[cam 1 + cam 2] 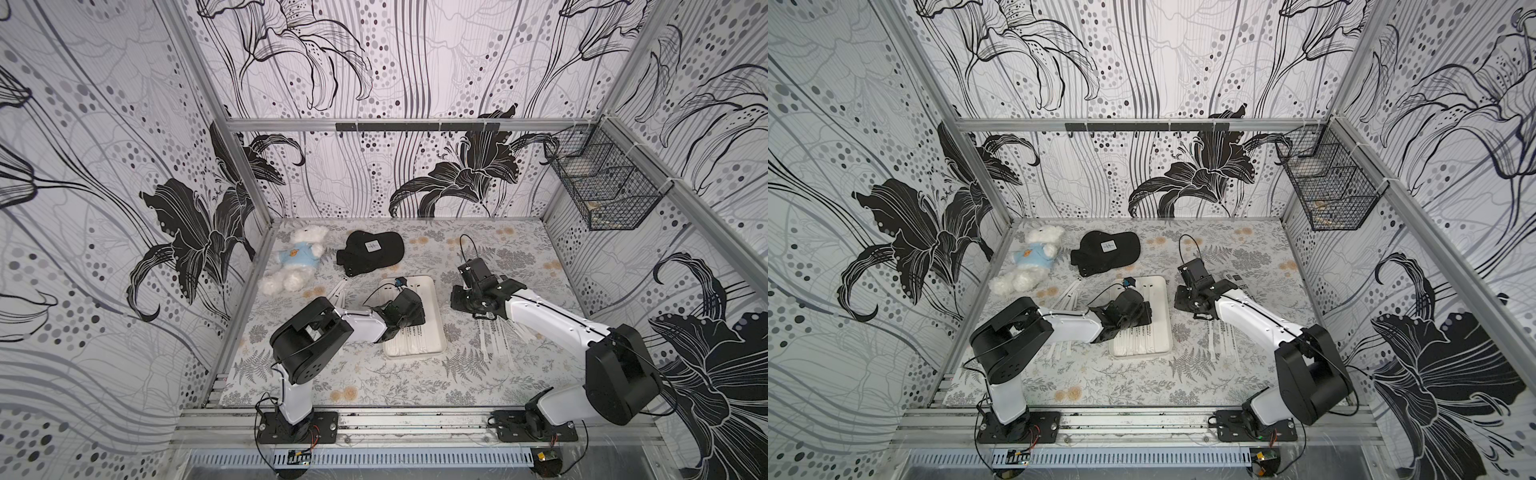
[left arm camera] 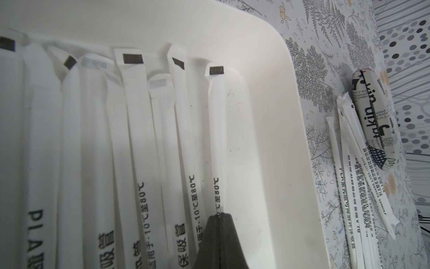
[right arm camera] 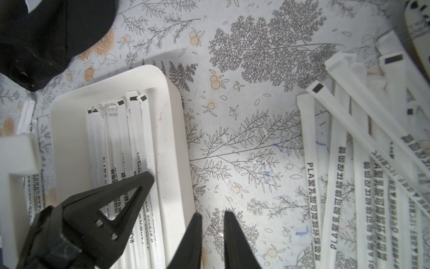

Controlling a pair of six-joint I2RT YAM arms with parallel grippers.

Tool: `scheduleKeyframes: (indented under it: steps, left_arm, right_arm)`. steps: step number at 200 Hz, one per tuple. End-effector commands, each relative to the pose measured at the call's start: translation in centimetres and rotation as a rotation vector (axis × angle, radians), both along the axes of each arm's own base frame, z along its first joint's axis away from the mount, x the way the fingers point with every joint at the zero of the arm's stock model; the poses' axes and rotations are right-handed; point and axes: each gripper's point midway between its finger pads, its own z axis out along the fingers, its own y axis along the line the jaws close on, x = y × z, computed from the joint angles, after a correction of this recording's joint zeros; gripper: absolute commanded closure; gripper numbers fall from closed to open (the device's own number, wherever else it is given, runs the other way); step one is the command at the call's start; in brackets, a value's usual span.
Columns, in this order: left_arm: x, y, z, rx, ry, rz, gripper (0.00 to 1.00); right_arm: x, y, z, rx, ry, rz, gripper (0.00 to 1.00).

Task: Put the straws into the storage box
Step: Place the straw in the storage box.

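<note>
**Right end effector** [image 3: 211, 216]: fingers slightly apart, nothing between them, above bare desk [image 3: 244, 116]. In a top view the loose straws [image 1: 492, 338] lie at about five o'clock from it, with long axes running twelve-to-six (parallel to the box's long side). The storage box [image 1: 438, 328] lies at nine, and this arm is the nearer to the heap.

**Left end effector** [image 2: 218, 216]: fingers together over the stowed straws [image 2: 137, 116]; a pinched straw cannot be confirmed.

Paper-wrapped straws [image 2: 135, 116]; smooth plastic storage box [image 2: 267, 139] (matt).
</note>
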Motion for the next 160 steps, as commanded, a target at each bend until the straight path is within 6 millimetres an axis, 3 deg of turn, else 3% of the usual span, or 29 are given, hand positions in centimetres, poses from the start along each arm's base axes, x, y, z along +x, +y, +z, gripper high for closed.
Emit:
scheduleKeyframes:
  steps: [1, 35, 98, 125, 160]
  left_arm:
    - [0.4, 0.5, 0.5, 0.034, -0.021, 0.006, 1.00]
    - [0.5, 0.0, 0.7, 0.020, -0.019, -0.001, 0.91]
    - [1.4, -0.9, 2.8, 0.022, -0.047, -0.026, 0.81]
    - [1.2, -0.4, 4.0, 0.017, -0.057, -0.010, 0.80]
    - [0.5, 1.0, 6.2, 0.011, -0.072, 0.024, 0.79]
  right_arm:
    - [0.4, 0.2, 0.2, 0.013, -0.007, 0.005, 0.79]
    - [0.3, 0.1, 0.1, 0.009, -0.004, 0.008, 0.79]
    - [-0.1, -0.7, 0.1, -0.043, -0.003, 0.020, 0.78]
    - [-0.7, -2.6, -0.5, -0.081, 0.023, 0.002, 0.77]
    - [-2.7, -6.4, -2.3, -0.190, 0.095, -0.034, 0.77]
